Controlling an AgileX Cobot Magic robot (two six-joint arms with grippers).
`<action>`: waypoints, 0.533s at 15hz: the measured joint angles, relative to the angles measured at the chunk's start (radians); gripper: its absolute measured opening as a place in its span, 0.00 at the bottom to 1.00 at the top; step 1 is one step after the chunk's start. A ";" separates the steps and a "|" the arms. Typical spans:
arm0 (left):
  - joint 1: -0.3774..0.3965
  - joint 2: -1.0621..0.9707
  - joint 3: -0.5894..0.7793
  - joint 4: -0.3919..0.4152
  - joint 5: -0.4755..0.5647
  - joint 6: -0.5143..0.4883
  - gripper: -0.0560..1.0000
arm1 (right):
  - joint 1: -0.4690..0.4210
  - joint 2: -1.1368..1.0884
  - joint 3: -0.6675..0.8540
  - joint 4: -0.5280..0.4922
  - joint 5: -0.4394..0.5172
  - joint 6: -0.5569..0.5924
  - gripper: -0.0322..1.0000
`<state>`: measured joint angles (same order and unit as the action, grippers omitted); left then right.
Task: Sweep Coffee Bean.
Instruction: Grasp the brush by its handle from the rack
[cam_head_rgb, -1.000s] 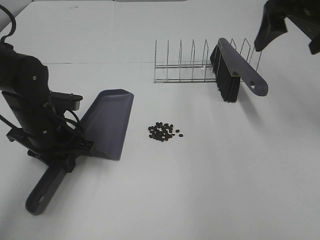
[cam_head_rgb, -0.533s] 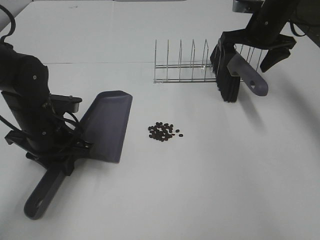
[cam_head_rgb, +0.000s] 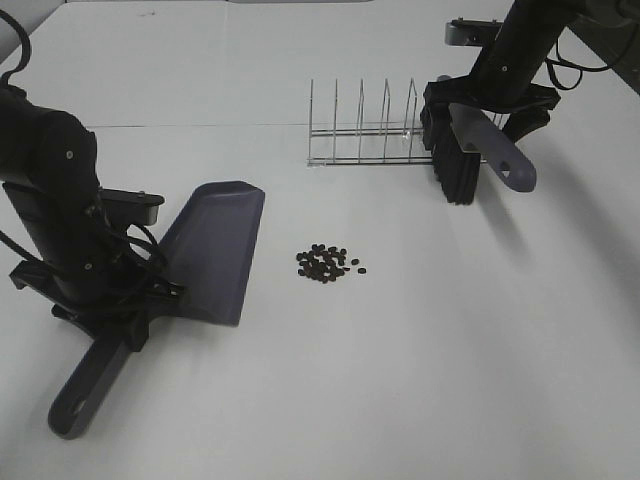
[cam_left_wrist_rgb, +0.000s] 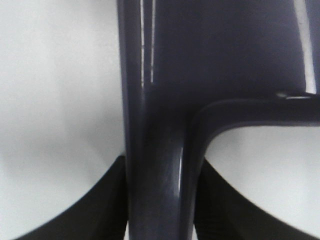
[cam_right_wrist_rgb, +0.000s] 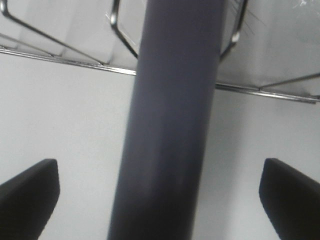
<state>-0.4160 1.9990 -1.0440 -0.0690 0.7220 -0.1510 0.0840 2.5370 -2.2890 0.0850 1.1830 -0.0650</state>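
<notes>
At the near left of the counter (cam_head_rgb: 450, 350), the left pincer (cam_head_rgb: 128, 318) is clamped on the handle of the grey-purple dustpan (cam_head_rgb: 215, 250), whose pan lies flat. Just right of it, apart, sits the coffee bean (cam_head_rgb: 327, 263) pile (one tight dark cluster). Farther back, the brush (cam_head_rgb: 470, 150) leans at the right end of the wire rack (cam_head_rgb: 370, 130). There the right pincer (cam_right_wrist_rgb: 160, 197) stands spread wide astride the brush handle, clear of it on both sides.
</notes>
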 joint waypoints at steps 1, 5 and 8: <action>0.000 0.000 0.000 0.000 0.000 0.000 0.35 | 0.000 0.000 0.000 0.000 -0.004 -0.001 0.95; 0.000 0.000 0.000 0.000 0.000 0.000 0.35 | 0.000 0.000 0.000 0.000 -0.004 -0.013 0.74; 0.000 0.000 0.000 0.000 0.000 0.000 0.35 | 0.000 0.000 0.000 0.000 0.010 -0.021 0.35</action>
<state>-0.4160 1.9990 -1.0440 -0.0690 0.7220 -0.1510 0.0840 2.5370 -2.2890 0.0850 1.1930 -0.0860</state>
